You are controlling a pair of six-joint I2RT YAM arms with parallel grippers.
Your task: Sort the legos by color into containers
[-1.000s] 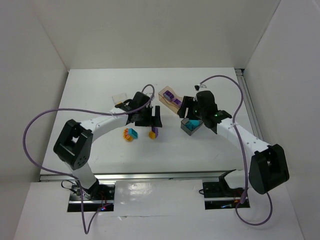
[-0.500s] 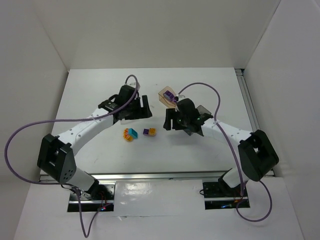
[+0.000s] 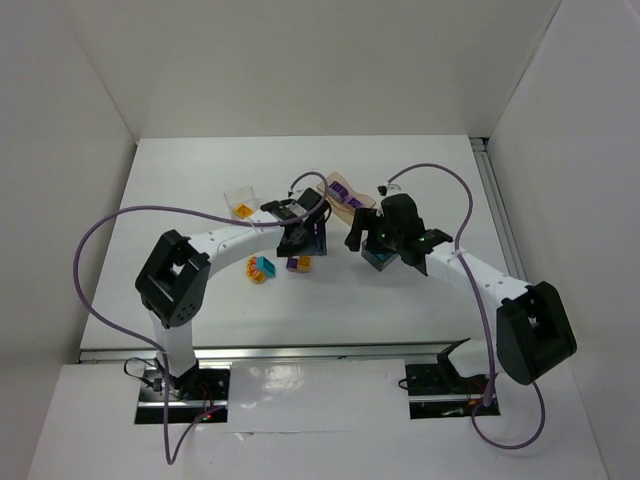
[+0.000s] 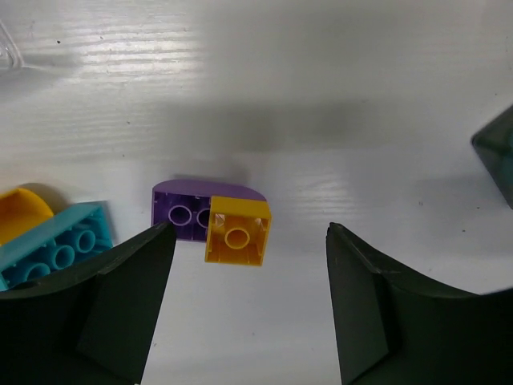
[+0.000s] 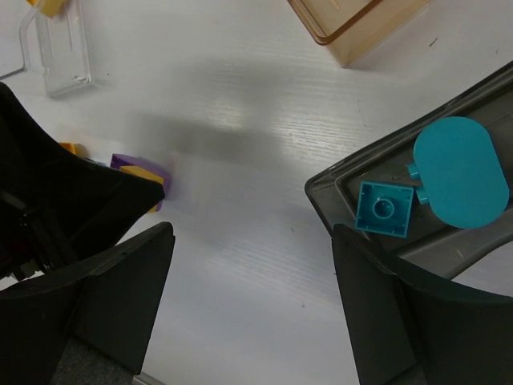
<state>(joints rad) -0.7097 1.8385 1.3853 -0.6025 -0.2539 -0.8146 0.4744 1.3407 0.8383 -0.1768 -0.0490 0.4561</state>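
Observation:
My left gripper (image 3: 305,243) (image 4: 250,269) is open and empty, low over a purple brick (image 4: 180,215) joined to an orange-yellow brick (image 4: 237,234) (image 3: 298,263). A teal brick (image 4: 56,249) stuck to an orange piece (image 4: 16,212) lies to their left (image 3: 262,269). My right gripper (image 3: 372,245) (image 5: 252,249) is open and empty beside the dark grey tray (image 5: 345,192) (image 3: 378,262), which holds a square teal brick (image 5: 385,208) and a rounded teal piece (image 5: 459,172). The peach tray (image 3: 345,205) (image 5: 357,28) holds purple bricks (image 3: 340,188). The clear tray (image 3: 238,198) (image 5: 60,48) holds an orange brick (image 3: 243,210).
My two grippers are close together at mid-table; the left gripper's fingers (image 5: 72,200) show in the right wrist view. A corner of the grey tray (image 4: 497,152) shows at the right of the left wrist view. White walls enclose the table on three sides.
My left gripper has swung from beside the clear tray to over the purple-and-yellow brick. My right gripper has shifted right, back over the dark grey tray.

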